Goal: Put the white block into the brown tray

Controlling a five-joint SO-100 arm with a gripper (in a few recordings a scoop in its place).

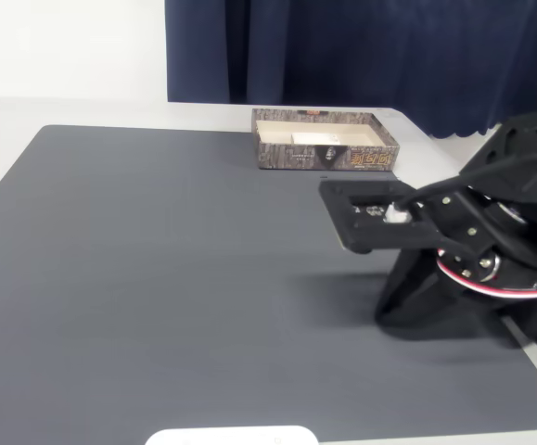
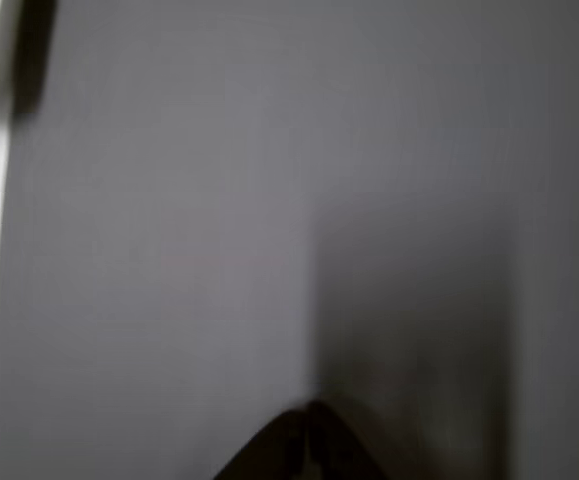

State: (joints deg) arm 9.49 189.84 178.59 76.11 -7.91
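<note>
The tray (image 1: 326, 141) sits at the bench's (image 1: 157, 278) far edge, well beyond the end effector (image 1: 342, 218), which hovers over the dark mat — a small white bit (image 1: 396, 214) shows within it. I cannot tell whether that is the block, or how the fingers stand. If it is the block, the carry to the tray is already done.
</note>
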